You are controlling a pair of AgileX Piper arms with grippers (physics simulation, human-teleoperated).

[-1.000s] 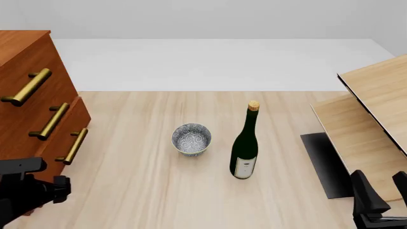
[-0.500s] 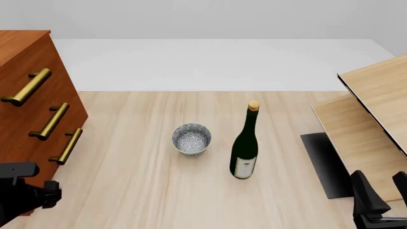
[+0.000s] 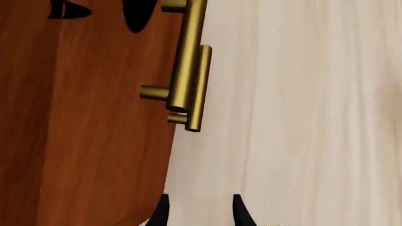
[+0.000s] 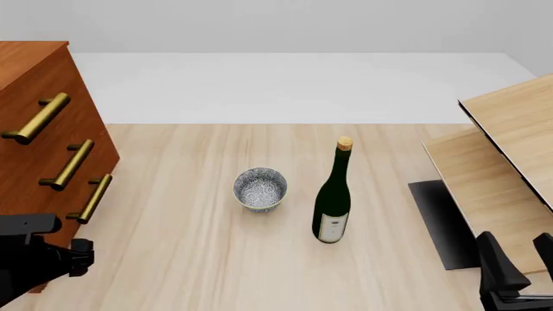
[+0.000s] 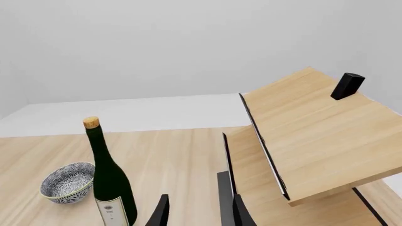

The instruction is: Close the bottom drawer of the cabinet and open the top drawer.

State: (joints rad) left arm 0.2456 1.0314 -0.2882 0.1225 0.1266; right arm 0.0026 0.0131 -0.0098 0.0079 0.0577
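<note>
The reddish-brown cabinet (image 4: 43, 162) stands at the table's left edge with three brass bar handles. The bottom drawer (image 4: 90, 198) sits flush with the two above it, and the top drawer (image 4: 36, 118) is shut as well. My left gripper (image 4: 65, 243) hovers just in front of and below the bottom drawer, open and empty. In the left wrist view the cabinet front (image 3: 82, 117) and two overlapping brass handles (image 3: 188, 80) lie ahead of the left gripper (image 3: 197, 214). My right gripper (image 4: 522, 256) rests open at the near right, also empty (image 5: 197, 212).
A patterned bowl (image 4: 260, 188) and a dark green corked wine bottle (image 4: 333, 194) stand mid-table. Pale light-wood furniture (image 4: 501, 162) with slanted boards and a dark base plate (image 4: 436, 220) fills the right side, close to the right gripper.
The bottom drawer front, which stuck out a second ago, has slid in flush with the other drawers. The left gripper dipped left and then came back slightly. The right arm stayed still.
</note>
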